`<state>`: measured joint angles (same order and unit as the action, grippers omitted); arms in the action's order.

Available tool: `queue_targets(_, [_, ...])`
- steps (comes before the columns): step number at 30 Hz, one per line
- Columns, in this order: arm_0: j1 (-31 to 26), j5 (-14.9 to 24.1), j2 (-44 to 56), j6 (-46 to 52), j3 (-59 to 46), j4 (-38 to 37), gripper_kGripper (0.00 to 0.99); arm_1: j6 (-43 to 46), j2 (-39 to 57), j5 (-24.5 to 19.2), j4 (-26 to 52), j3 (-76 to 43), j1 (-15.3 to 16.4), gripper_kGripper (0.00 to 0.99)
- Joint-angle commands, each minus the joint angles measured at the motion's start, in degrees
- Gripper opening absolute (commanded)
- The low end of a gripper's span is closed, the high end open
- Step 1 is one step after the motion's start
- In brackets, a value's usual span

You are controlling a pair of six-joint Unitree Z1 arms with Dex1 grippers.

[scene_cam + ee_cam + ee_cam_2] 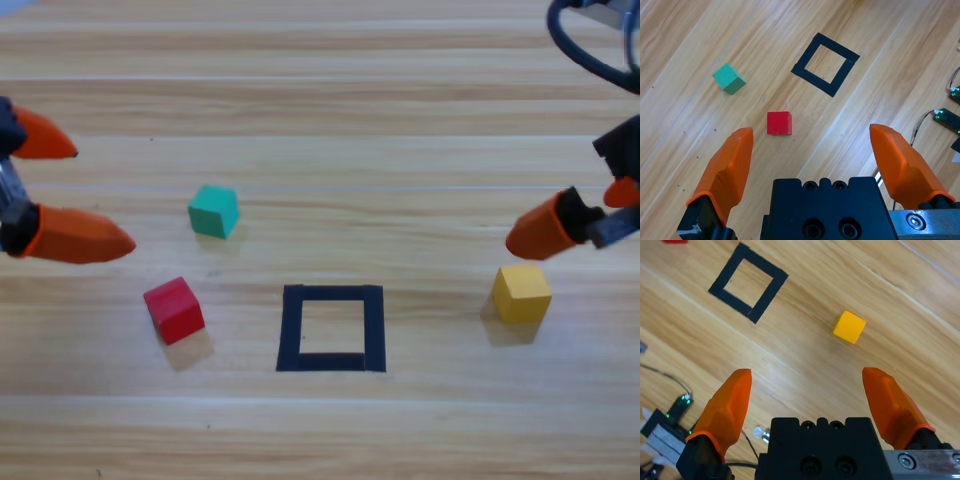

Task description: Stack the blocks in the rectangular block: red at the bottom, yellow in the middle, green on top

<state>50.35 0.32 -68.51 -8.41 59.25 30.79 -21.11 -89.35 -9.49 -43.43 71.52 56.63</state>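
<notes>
On the table (400,120), red (174,309), yellow (521,293), green (213,211) cubes apart, tape rectangle (332,328) empty

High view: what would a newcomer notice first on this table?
Probably the black tape rectangle, empty at the table's front middle, with three cubes scattered around it: red cube to its left, green cube behind the red, yellow cube to its right. The open left gripper and right gripper wait at the edges.
</notes>
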Motion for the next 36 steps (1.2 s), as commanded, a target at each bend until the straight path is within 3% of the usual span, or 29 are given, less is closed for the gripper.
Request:
queue_targets(1, [0.71, -0.58, -2.15, -1.79, 0.95, 2.26, 0.990, -7.37, -6.80, -7.39, 1.68, 0.81, -2.14, 0.982])
queue_targets(4, [0.71, -0.76, -3.29, -2.14, 2.45, 3.49, 0.990, -9.13, -11.37, -13.01, 0.54, 3.45, -2.49, 0.982])
queue_targets(8, [0.71, -0.49, -4.88, 1.29, 4.82, 4.98, 0.990, -10.18, -14.98, -13.10, 0.54, 4.50, -5.22, 0.982])
queue_targets(17, [0.71, 7.51, -13.23, 28.62, 13.08, 8.85, 0.989, -12.64, -22.36, -7.56, 0.54, 6.88, -10.31, 0.983])
queue_targets(21, [0.71, 11.02, -13.40, 35.66, 14.05, 10.52, 0.988, -13.61, -25.35, -6.33, 0.54, 8.11, -11.55, 0.982])
queue_targets(23, [0.71, 13.48, -13.93, 38.73, 15.01, 13.25, 0.988, -13.79, -26.84, -3.61, 0.54, 8.11, -12.07, 0.982])
queue_targets(26, [0.71, 17.17, -17.09, 44.18, 17.91, 17.38, 0.973, -13.79, -27.98, -3.17, 0.71, 8.19, -12.16, 0.982])
queue_targets(30, [0.71, 21.22, -26.50, 54.55, 29.78, 29.68, 0.963, -14.67, -29.83, -2.73, 0.71, 8.37, -12.51, 0.983])
queue_targets(33, [0.71, 21.74, -31.33, 61.85, 35.76, 35.66, 0.962, -15.19, -31.41, -2.73, 1.42, 8.19, -13.13, 0.983])
queue_targets(36, [0.71, 20.34, -32.47, 66.86, 36.55, 37.06, 0.960, -15.11, -32.29, -2.11, 2.03, 7.93, -13.65, 0.977])
